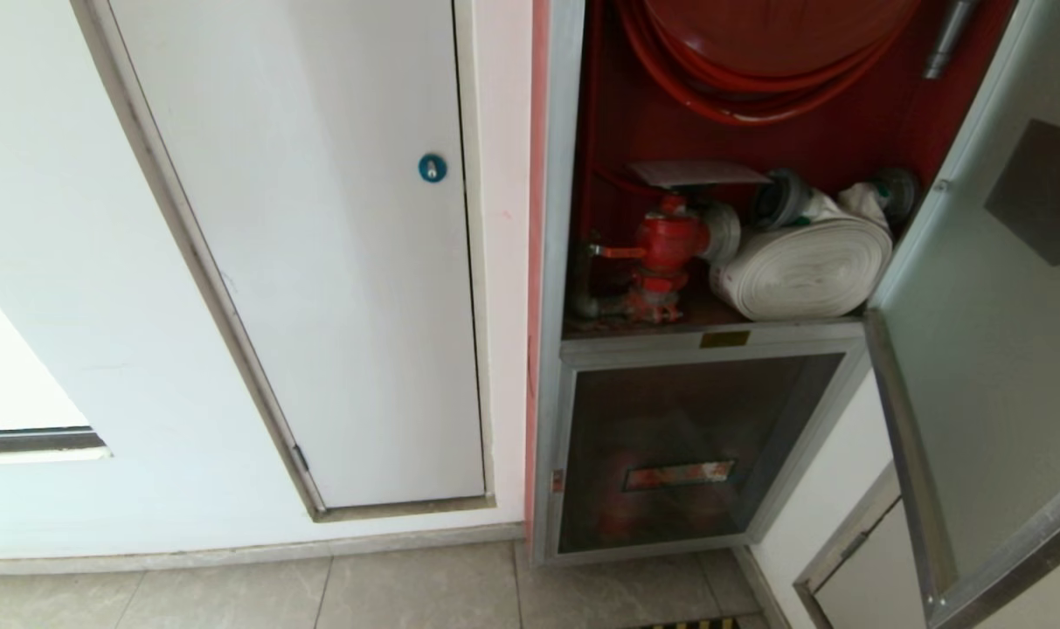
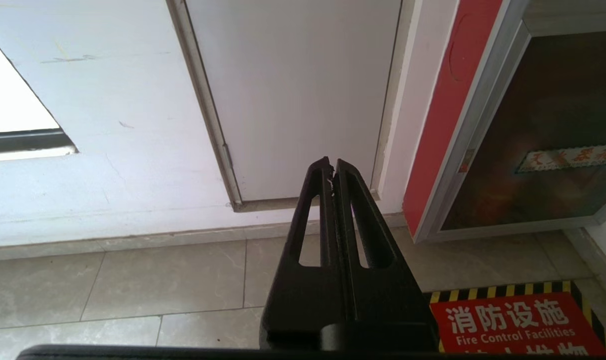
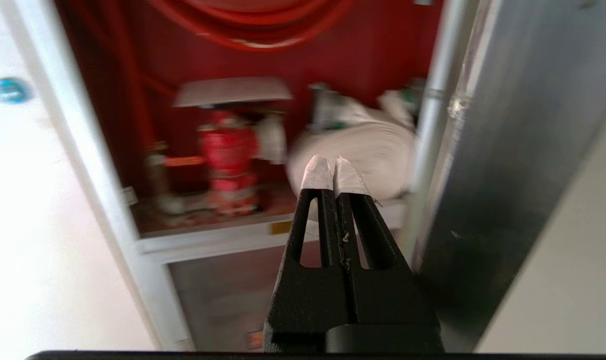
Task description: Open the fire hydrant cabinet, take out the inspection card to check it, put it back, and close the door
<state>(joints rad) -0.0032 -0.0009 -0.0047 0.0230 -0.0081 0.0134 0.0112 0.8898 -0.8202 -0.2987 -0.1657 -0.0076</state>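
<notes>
The fire hydrant cabinet (image 1: 554, 262) stands open, showing its red interior, a red hose reel (image 1: 757, 52), a red valve (image 1: 665, 253) and a white rolled hose (image 1: 800, 266). The inspection card (image 1: 696, 173), a thin pale rectangle, lies flat on top of the valve; in the right wrist view the card (image 3: 233, 91) shows the same way. The door (image 1: 984, 349) is swung out at the right, sticker seen from behind. My right gripper (image 3: 332, 165) is shut and empty, in front of the opening, short of the rolled hose (image 3: 372, 150). My left gripper (image 2: 331, 165) is shut, parked low over the floor.
A plain white door (image 1: 337, 262) with a blue round lock (image 1: 432, 168) is left of the cabinet. Below the shelf is a smaller dark glass panel (image 1: 687, 454) with a red strip label. A red floor sign (image 2: 517, 325) lies before the cabinet.
</notes>
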